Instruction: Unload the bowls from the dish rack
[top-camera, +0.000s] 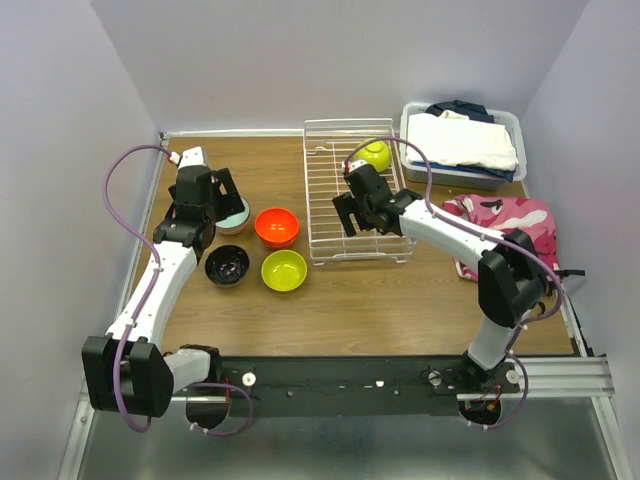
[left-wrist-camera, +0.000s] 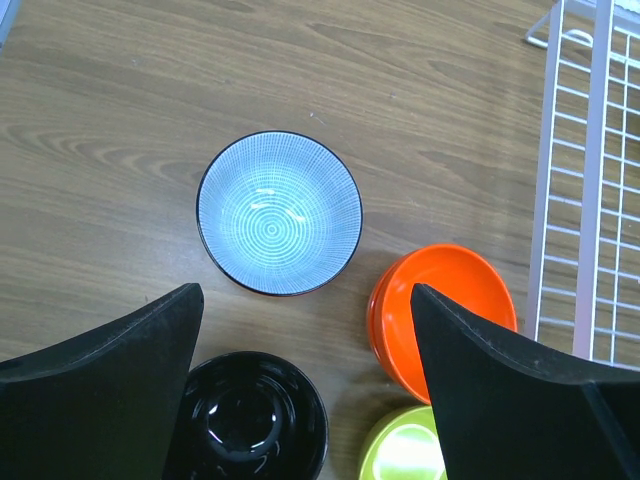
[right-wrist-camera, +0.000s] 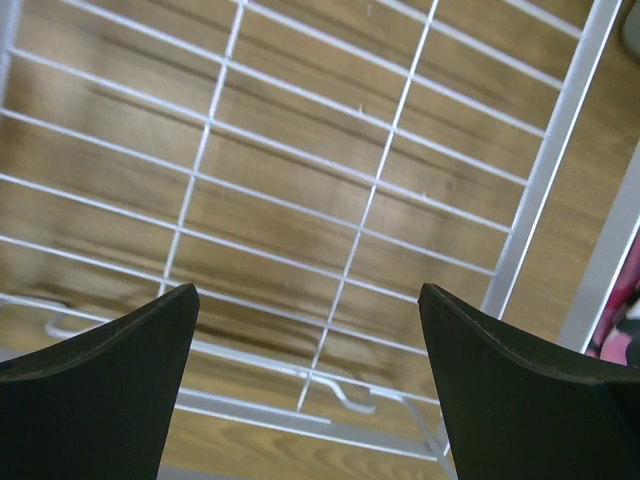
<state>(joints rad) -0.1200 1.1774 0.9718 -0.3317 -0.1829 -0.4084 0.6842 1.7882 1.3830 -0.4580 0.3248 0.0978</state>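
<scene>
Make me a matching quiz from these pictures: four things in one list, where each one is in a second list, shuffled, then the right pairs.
Things
1. blue bowl
2. black bowl
3. right gripper
4. folded clothes

Places
A. in the plastic bin at the far right
B. over the dish rack, open and holding nothing
C. on the table, next to a green bowl
D. on the table, partly hidden by the open left gripper in the top view

Pairs: 1-D, 2-C, 3-B, 4-A
</scene>
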